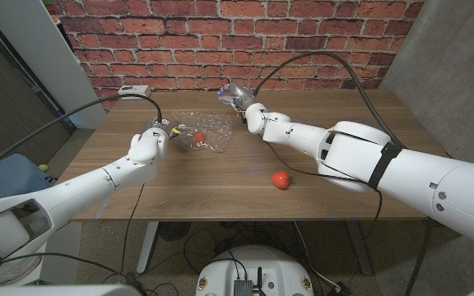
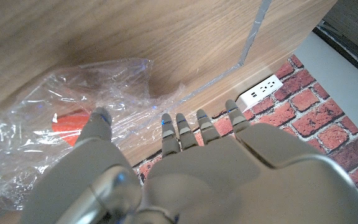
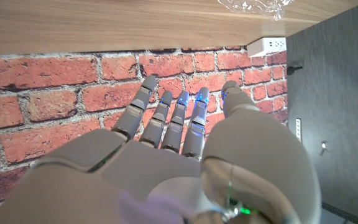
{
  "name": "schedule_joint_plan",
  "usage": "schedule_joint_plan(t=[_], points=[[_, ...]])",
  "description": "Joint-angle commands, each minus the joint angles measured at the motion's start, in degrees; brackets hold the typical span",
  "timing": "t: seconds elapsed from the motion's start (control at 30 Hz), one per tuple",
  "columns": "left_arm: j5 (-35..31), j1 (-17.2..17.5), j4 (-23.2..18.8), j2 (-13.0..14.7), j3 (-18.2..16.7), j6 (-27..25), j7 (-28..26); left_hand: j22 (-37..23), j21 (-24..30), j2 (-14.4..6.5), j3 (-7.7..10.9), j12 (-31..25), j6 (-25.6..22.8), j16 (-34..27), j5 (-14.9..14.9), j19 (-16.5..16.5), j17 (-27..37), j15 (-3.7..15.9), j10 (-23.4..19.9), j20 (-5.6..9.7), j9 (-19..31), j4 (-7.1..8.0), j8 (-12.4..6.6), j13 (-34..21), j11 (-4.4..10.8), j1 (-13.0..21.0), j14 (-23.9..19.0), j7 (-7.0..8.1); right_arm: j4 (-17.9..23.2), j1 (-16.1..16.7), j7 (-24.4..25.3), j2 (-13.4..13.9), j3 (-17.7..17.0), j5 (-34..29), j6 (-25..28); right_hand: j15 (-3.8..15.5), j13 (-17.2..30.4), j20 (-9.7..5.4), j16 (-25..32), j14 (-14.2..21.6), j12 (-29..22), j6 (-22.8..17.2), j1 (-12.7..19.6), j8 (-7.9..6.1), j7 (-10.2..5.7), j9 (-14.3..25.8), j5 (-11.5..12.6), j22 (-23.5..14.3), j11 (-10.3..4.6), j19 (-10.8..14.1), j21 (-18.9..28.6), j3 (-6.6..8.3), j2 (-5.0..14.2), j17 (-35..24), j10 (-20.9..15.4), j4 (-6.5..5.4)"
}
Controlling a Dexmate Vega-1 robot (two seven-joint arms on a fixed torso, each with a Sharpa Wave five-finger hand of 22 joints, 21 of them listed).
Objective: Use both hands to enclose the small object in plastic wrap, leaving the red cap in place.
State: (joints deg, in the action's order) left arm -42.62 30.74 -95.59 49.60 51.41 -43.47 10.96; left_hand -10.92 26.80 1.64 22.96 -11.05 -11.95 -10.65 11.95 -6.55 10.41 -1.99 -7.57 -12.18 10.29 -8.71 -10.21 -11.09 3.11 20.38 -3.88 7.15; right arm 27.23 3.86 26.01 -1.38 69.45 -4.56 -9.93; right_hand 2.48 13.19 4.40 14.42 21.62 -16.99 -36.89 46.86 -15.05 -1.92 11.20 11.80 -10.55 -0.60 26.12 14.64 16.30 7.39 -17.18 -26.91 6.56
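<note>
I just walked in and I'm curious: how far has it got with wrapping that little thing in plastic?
Partly there. The small red object already lies under the crumpled plastic wrap, which looks loosely draped, not closed. The left hand is at the wrap's edge; whether it grips it is unclear. The right hand hovers open beyond it. The red cap sits apart, untouched. Tucking the wrap shut is left.

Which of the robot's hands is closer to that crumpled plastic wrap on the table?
The left. The left hand is right at the plastic wrap's edge, its fingertips at the film. The right hand hovers apart beyond the wrap's other side, fingers spread, holding nothing.
</note>
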Motion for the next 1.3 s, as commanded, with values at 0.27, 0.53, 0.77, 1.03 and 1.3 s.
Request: schedule_joint_plan(t=[0.27, 0.53, 0.77, 1.03, 1.3], points=[[-1.4, 1.8, -2.6, 1.0, -2.7, -2.4, 3.2, -0.6, -3.3, 0.1, -1.52, 0.6, 11.5, 0.4, 0.5, -4.5, 0.5, -3.49, 9.1, -0.16, 0.2, 2.16, 0.62, -0.3, -3.10, -3.7, 6.7, -1.42, 41.6, 10.8, -22.7, 23.1, -9.7, -7.2, 3.9, 2.58, 0.2, 1.15, 1.2, 5.1, -1.7, -6.4, -0.7, -1.05, 0.49, -0.2, -0.8, -0.4, 1.27, -0.2, -0.2, 1.67, -0.20, 0.1, -4.9, 1.16], [-1.3, 3.6, -4.7, 1.9, -4.5, -1.7, 0.6, -0.8, -4.3, 0.8, -2.41, 0.4, 14.0, 0.3, 0.6, -6.0, 0.5, -4.94, 12.4, -0.17, 0.2, 2.29, -0.11, -0.3, -3.97, -4.8, 9.0, -0.80, 53.6, 13.5, -32.2, 27.6, -11.7, -11.1, 13.9, 0.80, 0.2, 1.56, -1.4, -0.4, 1.0, -1.6, -3.6, 2.50, 0.32, -0.2, -1.0, -0.5, 1.15, -1.8, -0.9, 1.52, -3.14, -0.2, 0.4, 1.40], [1.2, 6.5, -6.7, 3.0, -7.6, -0.1, -3.0, -0.8, -5.4, 0.7, -2.88, 0.0, 13.3, 0.1, 1.0, -7.5, 0.4, -6.41, 14.4, -0.19, 0.3, 2.32, -0.46, -0.2, -4.27, -5.2, 11.0, 4.13, 60.0, 14.2, -39.0, 29.0, -11.7, -14.0, 20.7, -2.94, 0.0, 3.34, -3.4, -11.5, 5.9, 6.1, -4.5, 5.04, -3.58, 0.1, -0.1, -0.4, 0.24, -10.7, -3.6, 2.84, -4.34, -0.6, 12.0, 2.20], [6.9, 11.4, -9.6, 5.5, -12.6, 4.0, -8.4, -1.0, -5.9, -0.1, -3.17, -1.0, 13.3, -0.5, 1.2, -7.3, 0.3, -4.60, 13.8, -0.16, 0.4, 2.44, -1.83, -0.2, -3.07, -5.6, 10.7, 2.96, 62.6, 15.1, -42.6, 29.2, -12.0, -14.7, 20.6, -2.60, 0.0, 3.73, -3.1, -14.9, 6.1, 14.7, -5.8, 4.88, -3.75, 0.1, -0.2, -0.3, 0.36, -12.7, -3.4, 2.84, -4.90, -0.8, 15.4, 1.39], [6.3, 14.0, -10.6, 7.7, -13.3, 7.1, -12.0, -0.7, -5.0, -1.1, -1.88, -4.2, 0.6, -1.6, 1.8, -1.7, -0.1, -1.19, 2.2, 0.03, 0.4, -0.21, -4.11, 0.0, 2.94, -1.0, 4.6, 3.30, 63.5, 14.7, -44.4, 27.9, -9.4, -20.1, 22.1, -2.69, -0.1, 4.27, -3.1, -17.0, 5.9, 18.5, -6.7, 5.13, -5.11, 0.0, -0.4, -0.2, -4.25, -14.8, -3.5, 2.42, -5.66, 0.0, 16.8, 1.59]])
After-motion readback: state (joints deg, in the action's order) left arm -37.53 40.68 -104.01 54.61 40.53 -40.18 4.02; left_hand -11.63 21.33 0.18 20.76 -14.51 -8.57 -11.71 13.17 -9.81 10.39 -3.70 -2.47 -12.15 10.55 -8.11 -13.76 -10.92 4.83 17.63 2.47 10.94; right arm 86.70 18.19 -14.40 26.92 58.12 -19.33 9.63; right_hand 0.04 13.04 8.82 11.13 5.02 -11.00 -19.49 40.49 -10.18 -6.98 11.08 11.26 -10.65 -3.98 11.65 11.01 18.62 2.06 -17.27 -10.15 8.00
